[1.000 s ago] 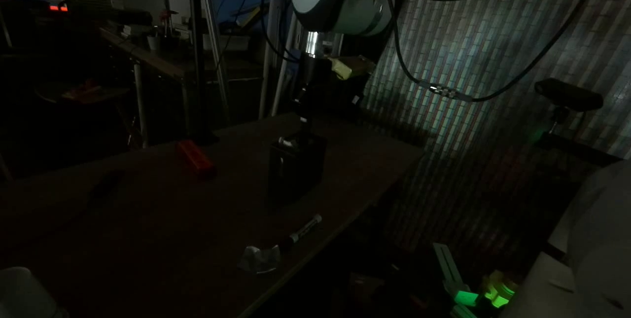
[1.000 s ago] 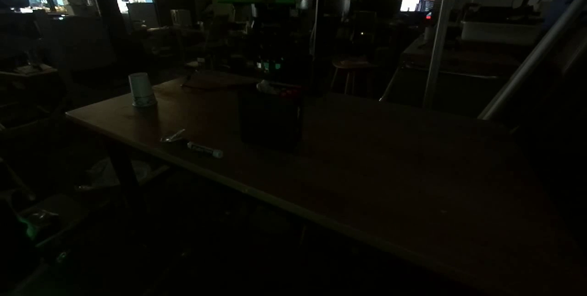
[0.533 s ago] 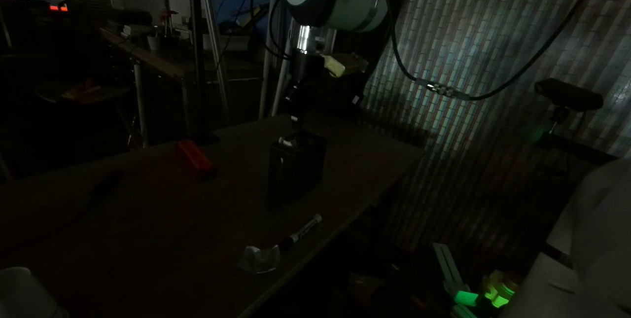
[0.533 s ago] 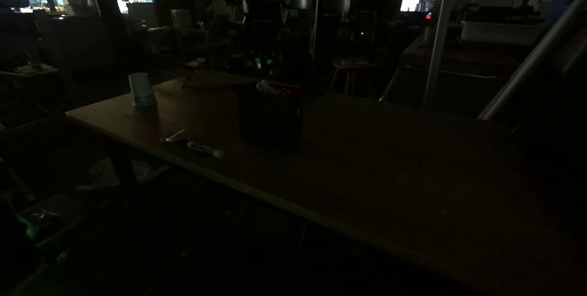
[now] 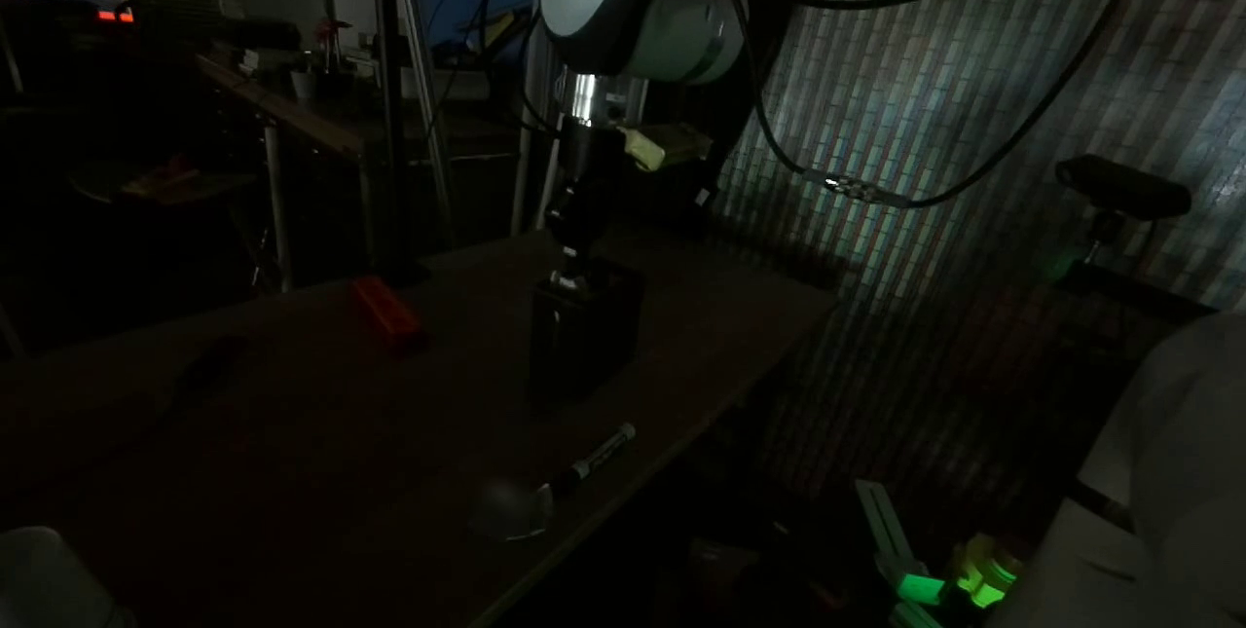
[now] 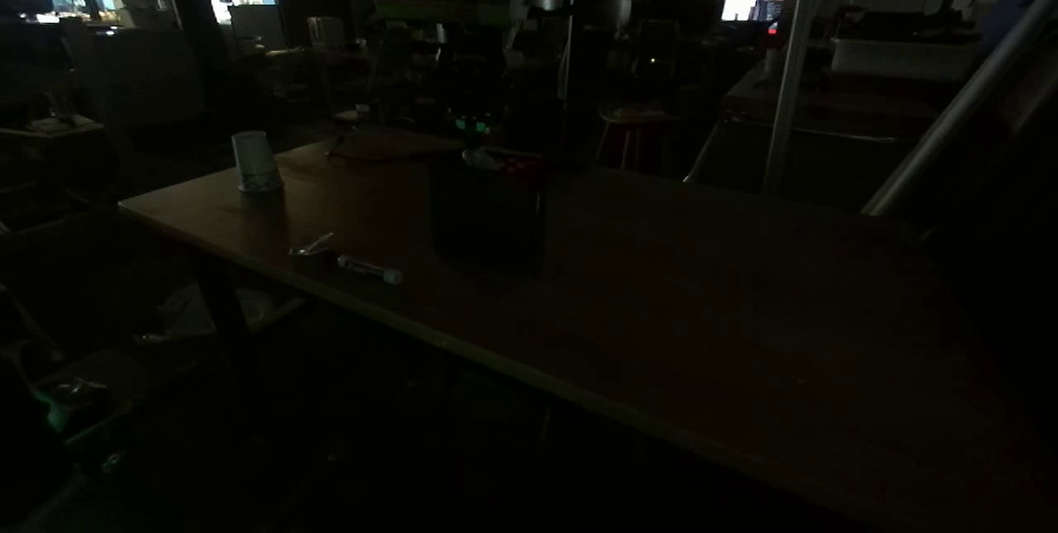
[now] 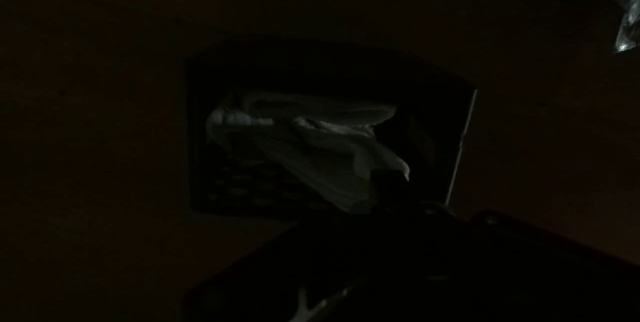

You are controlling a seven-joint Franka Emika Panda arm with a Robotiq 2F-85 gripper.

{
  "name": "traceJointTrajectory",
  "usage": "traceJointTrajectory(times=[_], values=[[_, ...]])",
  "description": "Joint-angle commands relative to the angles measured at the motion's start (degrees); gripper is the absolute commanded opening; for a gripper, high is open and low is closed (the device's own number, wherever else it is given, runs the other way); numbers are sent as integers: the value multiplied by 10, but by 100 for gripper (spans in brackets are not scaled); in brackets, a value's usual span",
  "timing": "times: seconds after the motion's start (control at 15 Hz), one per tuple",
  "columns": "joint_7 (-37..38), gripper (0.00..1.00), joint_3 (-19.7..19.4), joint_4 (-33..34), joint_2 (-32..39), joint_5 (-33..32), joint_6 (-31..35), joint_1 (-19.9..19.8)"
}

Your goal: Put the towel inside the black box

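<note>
The black box (image 5: 584, 346) stands upright on the table and also shows in an exterior view (image 6: 488, 219). In the wrist view I look down into the box (image 7: 325, 62). The crumpled whitish towel (image 7: 320, 155) lies within its opening. A pale bit of the towel shows at the box's top edge in both exterior views (image 5: 565, 280) (image 6: 478, 158). My gripper (image 7: 389, 182) hangs over the box opening, its fingertips (image 5: 574, 268) close together beside the towel. It looks shut. The fingertips cover part of the towel, and contact cannot be made out in the dark.
A red block (image 5: 387, 314) lies on the table past the box. A marker (image 6: 369, 269) and crumpled clear plastic (image 6: 312, 245) lie near the table's front edge. An upside-down cup (image 6: 257, 161) stands near a table corner. A dark pole (image 5: 389, 122) rises at the far edge.
My gripper has moved left in both exterior views, then down closer to the box. The box and the pale bit of towel at its rim have not moved.
</note>
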Motion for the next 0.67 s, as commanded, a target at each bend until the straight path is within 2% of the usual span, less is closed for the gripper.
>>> traceJointTrajectory(times=[0.0,0.6], values=[[-10,0,-3,23,34,1,18,-4],[-1,0,6,29,129,-5,39,-10]])
